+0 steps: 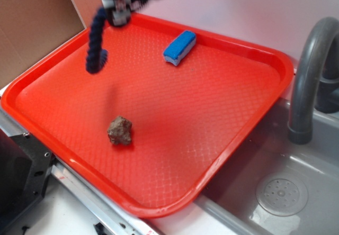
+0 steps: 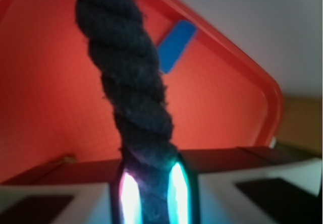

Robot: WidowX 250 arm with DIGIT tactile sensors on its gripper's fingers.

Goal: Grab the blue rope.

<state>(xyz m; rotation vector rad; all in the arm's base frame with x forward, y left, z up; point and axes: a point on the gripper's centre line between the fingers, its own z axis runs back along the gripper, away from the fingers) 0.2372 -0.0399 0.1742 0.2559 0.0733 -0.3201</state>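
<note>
Upper left: gripper point(image 1: 119, 14) clamped on blue rope point(image 1: 96, 39), dangling above red tray point(image 1: 254, 124); blue block point(image 1: 179, 47) upper centre, brown rock point(image 1: 120, 130) lower left.

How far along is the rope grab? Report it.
Done: the gripper is shut on the blue rope, which hangs above the red tray; the wrist view shows it pinched between the fingers. In hand: holding it aloft. Left: nothing visible.

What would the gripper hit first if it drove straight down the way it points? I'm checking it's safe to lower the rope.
Probably the bare floor of the red tray. The gripper, shut on the blue rope, hangs over the tray's left part; the rope's dangling end would touch first. Depth is unclear.
</note>
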